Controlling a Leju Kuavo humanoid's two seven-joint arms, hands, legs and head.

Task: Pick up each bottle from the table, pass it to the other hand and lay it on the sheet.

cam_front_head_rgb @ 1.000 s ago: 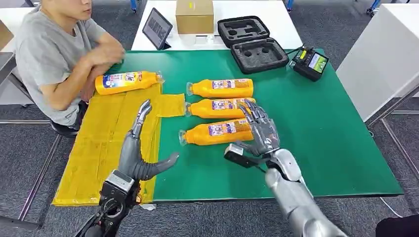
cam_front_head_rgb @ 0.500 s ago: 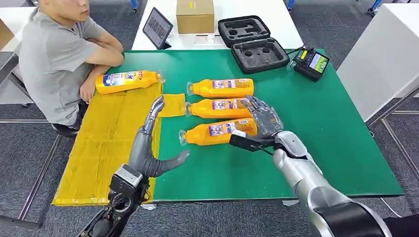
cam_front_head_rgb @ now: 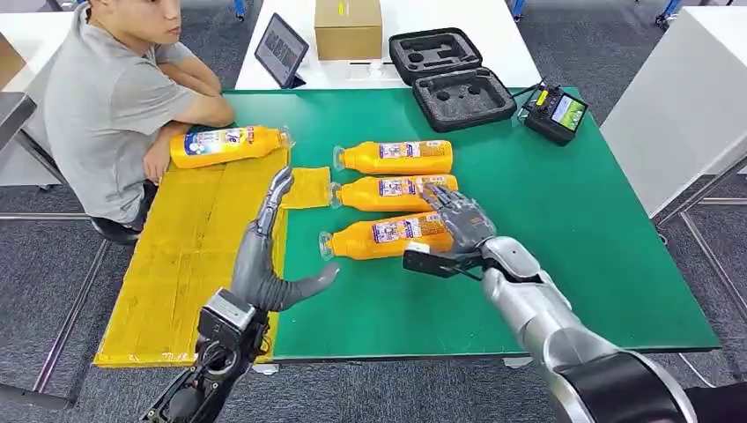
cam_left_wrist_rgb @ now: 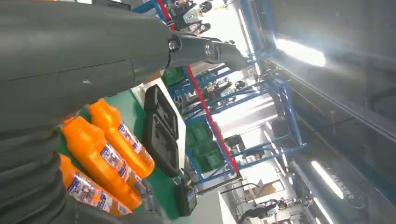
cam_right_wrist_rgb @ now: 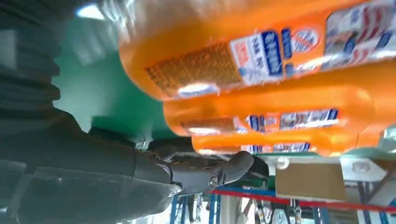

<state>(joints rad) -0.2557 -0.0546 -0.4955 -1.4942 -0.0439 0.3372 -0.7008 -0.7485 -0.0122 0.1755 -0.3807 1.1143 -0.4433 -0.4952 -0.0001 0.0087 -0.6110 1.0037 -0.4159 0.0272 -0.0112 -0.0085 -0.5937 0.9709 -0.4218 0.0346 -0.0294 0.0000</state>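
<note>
Three orange bottles lie side by side on the green table: the far one, the middle one and the nearest one. A fourth bottle lies at the far end of the yellow sheet. My right hand hovers open above the base end of the nearest bottle, fingers reaching over the middle one and its thumb at the near side; the bottle rests on the table. The right wrist view has that bottle close up. My left hand stands open, fingers straight, above the sheet's right edge.
A person sits at the table's far left corner, arms resting by the sheet. On the far part of the green mat and behind it are a black foam case, a cardboard box, a tablet and a small meter.
My right hand has moved forward and come lower over the nearest bottle's base end. My left hand has risen a little forward and right. The person's arm has come to rest at the table's edge.
</note>
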